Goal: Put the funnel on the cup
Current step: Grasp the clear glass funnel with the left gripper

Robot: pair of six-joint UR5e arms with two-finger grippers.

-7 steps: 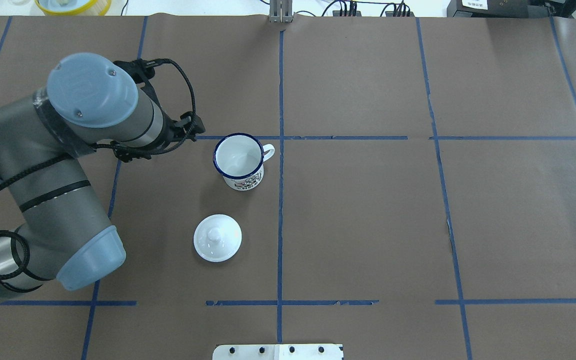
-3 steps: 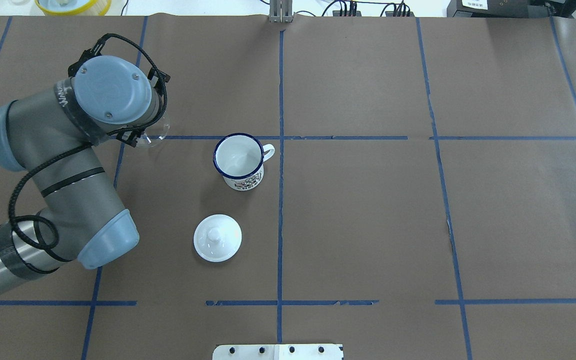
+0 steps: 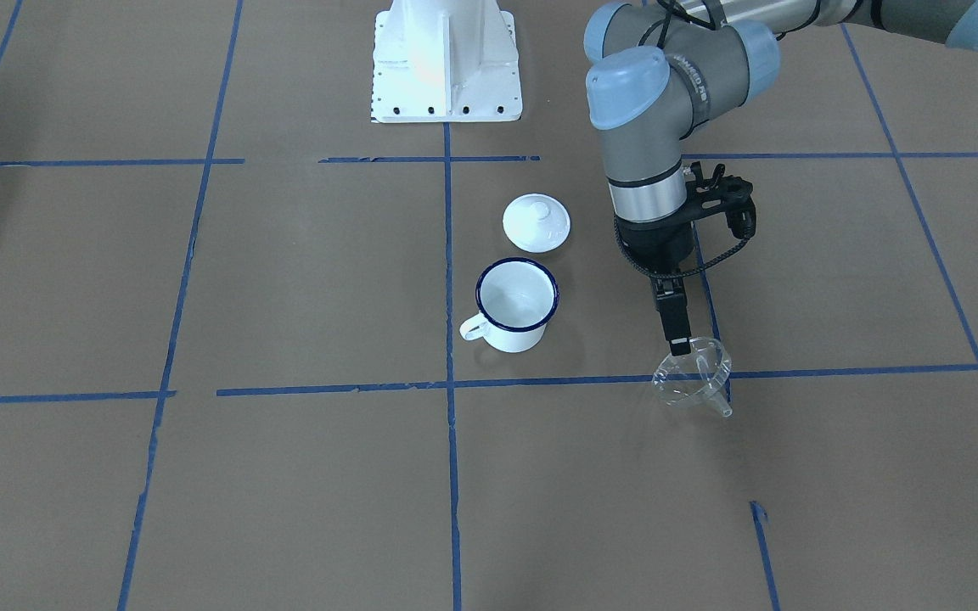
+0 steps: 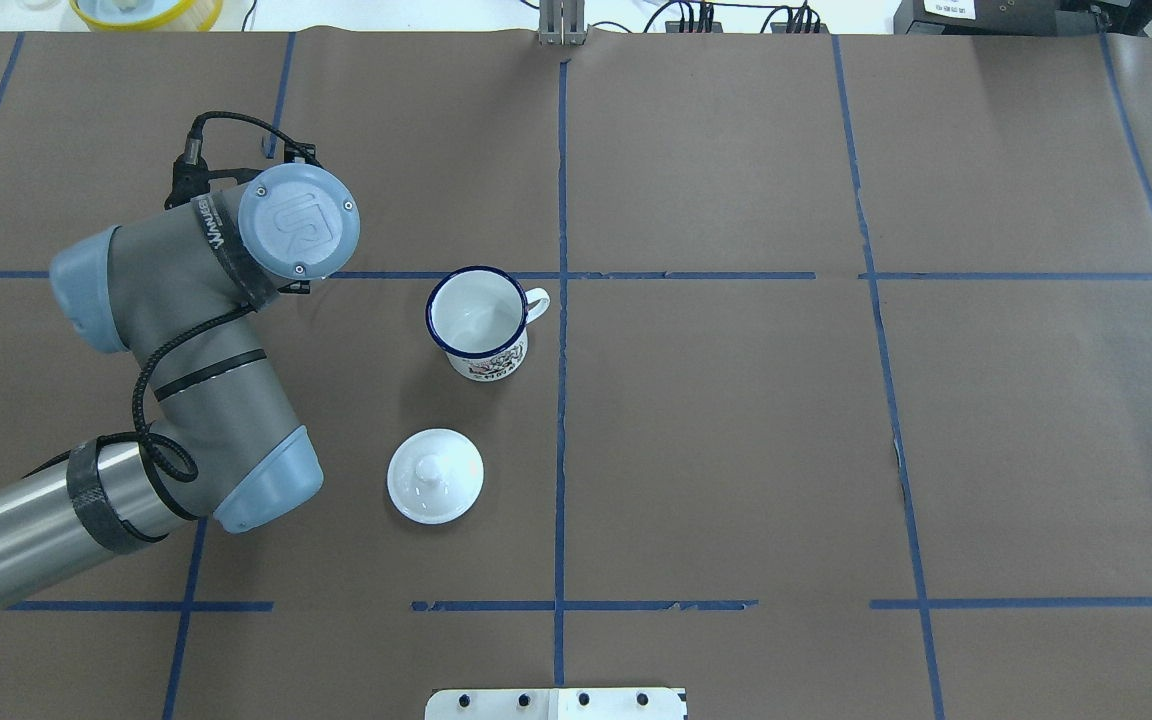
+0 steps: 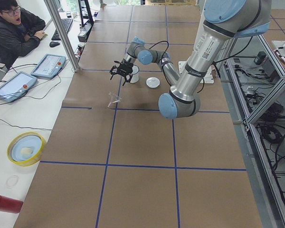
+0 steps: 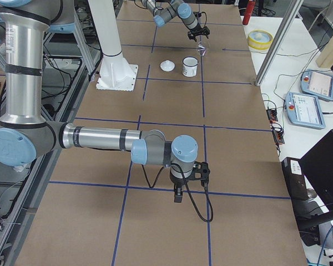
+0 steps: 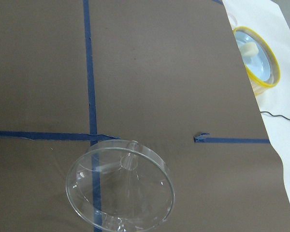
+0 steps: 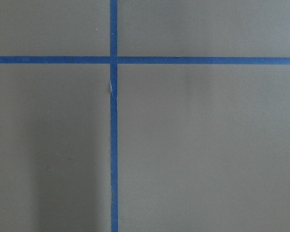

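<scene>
The table is covered in brown paper crossed by blue tape lines, and at its far end on the robot's left a white bench holds a yellow-rimmed dish, two tablets and a seated operator. From overhead, the left arm's wrist joint hides both its gripper and the funnel. The front-facing view shows the left gripper pointing down, its fingers spread above the funnel, which lies tilted on the paper with its spout aimed toward the operators' side. The clear plastic is hard to make out against the tape crossing beneath it. The cup stands upright, near the funnel but apart from it, handle toward the view's left; the white lid lies just beyond it toward the robot's base. The right gripper shows only in the side view, far from the cup, and whether it is spread or closed cannot be told.
</scene>
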